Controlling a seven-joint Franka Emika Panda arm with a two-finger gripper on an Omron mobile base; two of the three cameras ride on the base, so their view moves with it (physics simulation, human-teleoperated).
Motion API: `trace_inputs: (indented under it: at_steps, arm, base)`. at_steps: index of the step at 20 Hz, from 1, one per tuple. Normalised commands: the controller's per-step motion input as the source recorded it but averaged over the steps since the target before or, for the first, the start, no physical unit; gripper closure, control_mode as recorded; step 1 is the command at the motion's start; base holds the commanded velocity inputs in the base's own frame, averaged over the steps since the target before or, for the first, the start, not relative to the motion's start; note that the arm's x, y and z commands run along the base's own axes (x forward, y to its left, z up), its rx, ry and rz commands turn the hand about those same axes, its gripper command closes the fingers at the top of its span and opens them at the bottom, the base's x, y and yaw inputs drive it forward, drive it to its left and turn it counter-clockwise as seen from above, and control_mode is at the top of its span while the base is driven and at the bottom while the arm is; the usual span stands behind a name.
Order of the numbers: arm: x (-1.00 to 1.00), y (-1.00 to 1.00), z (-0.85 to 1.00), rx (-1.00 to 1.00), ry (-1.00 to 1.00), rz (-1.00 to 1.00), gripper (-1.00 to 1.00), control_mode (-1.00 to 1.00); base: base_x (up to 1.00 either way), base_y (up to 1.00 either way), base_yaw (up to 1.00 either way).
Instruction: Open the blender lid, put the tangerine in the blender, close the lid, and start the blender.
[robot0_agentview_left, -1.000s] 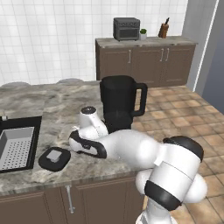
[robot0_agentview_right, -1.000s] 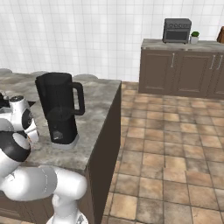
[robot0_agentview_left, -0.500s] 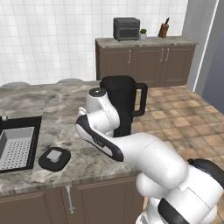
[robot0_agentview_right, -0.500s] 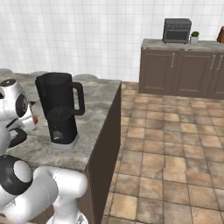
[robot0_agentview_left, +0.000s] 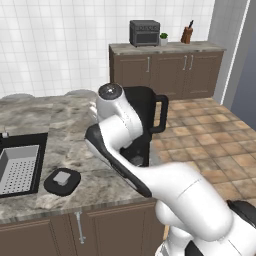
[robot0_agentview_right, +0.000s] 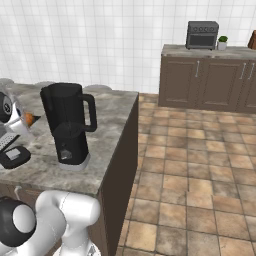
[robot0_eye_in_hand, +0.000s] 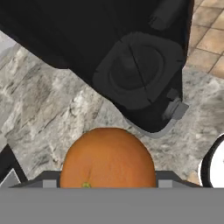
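Between end effector fingers: tangerine.

We've got the blender sitting mid-left in the right base view on the counter, with the blender lid lying further left and the tangerine just above it.

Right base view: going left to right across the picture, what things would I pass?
Small orange tangerine → tall black blender with its side loop handle → brown wooden cabinets → grey toaster oven → little green potted plant.
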Motion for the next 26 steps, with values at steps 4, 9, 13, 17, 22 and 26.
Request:
trace_inputs:
  at_steps: [4,9,13,17,22,26]
  arm:
    - [-0.2,-0.35,1.0,-0.04,-0.14,-0.13,1.0,-1.0]
    - [-0.03,-0.38,1.0,-0.03,-0.11,-0.1,1.0,-1.0]
    - [0.0,-0.39,1.0,-0.02,-0.08,-0.08,1.0,-1.0]
    - [0.07,-0.47,0.76,0.0,-0.01,-0.03,1.0,-1.0]
    - [0.5,-0.25,-0.21,0.0,0.09,0.01,1.0,-1.0]
    - [0.81,-0.15,-0.6,0.0,0.17,0.11,1.0,-1.0]
  base:
    - [0.0,0.0,0.0]
    - [0.0,0.0,0.0]
    - [0.0,0.0,0.0]
    - [0.0,0.0,0.0]
    - [0.0,0.0,0.0]
    - [0.0,0.0,0.0]
